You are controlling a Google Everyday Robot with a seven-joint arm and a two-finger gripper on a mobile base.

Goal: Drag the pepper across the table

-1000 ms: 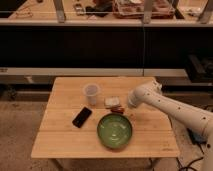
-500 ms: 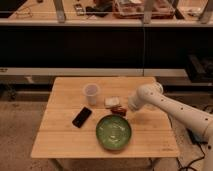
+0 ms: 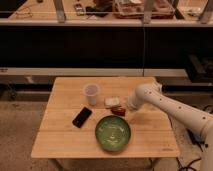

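Observation:
A small red pepper (image 3: 118,110) lies near the middle of the light wooden table (image 3: 62,137), just behind the green bowl's rim. My gripper (image 3: 125,107) is down at the table top right beside the pepper's right end, at the tip of the white arm (image 3: 165,102) that reaches in from the right. It stands open. The arm's end hides whether it touches the pepper.
A white packet (image 3: 112,101) lies just behind the pepper. A translucent cup (image 3: 91,93) stands to its left, and a black phone (image 3: 82,116) lies left of the green bowl (image 3: 113,133). Dark shelving runs behind the table.
The arm's end has dropped slightly and settled beside the pepper. The pepper seems to have shifted a little toward the bowl. Cup and phone have not moved; the bowl has slid slightly toward the front left.

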